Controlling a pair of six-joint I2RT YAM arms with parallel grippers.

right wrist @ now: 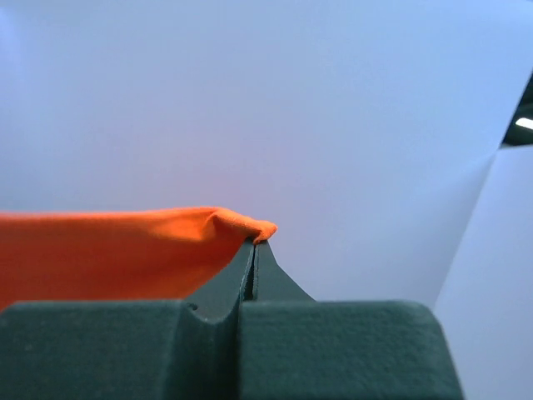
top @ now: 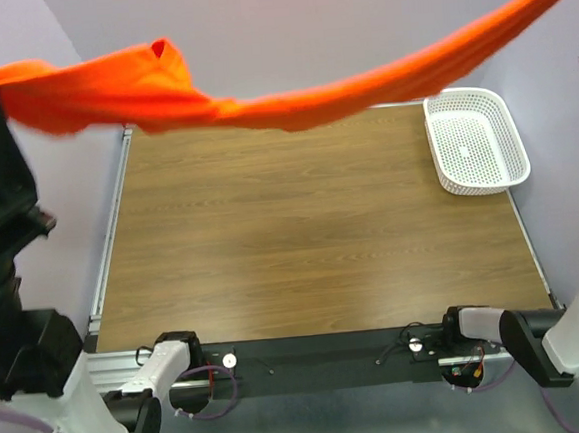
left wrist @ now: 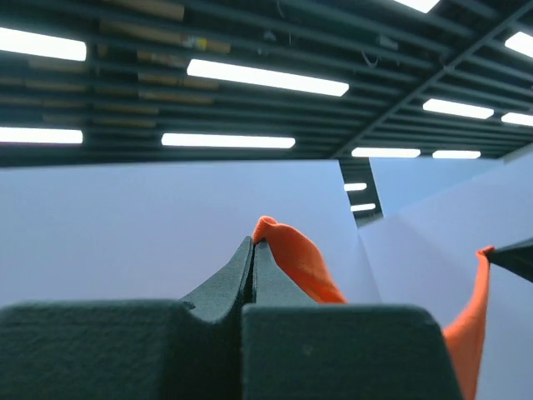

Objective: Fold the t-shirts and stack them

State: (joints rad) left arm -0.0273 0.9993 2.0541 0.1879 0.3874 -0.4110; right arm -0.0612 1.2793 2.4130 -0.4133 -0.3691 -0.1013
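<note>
The orange-red t-shirt (top: pixel 260 98) hangs stretched high above the table between my two grippers, sagging in the middle. My left gripper (left wrist: pixel 252 243) is shut on one end of the shirt (left wrist: pixel 300 258) at the upper left. My right gripper (right wrist: pixel 254 243) is shut on the other end (right wrist: pixel 125 250) at the upper right, mostly outside the top view. Both wrist cameras point up at walls and ceiling.
A white perforated plastic basket (top: pixel 474 142) stands at the table's far right corner. The wooden table (top: pixel 311 235) lies below the hanging shirt. Purple walls stand behind and at both sides.
</note>
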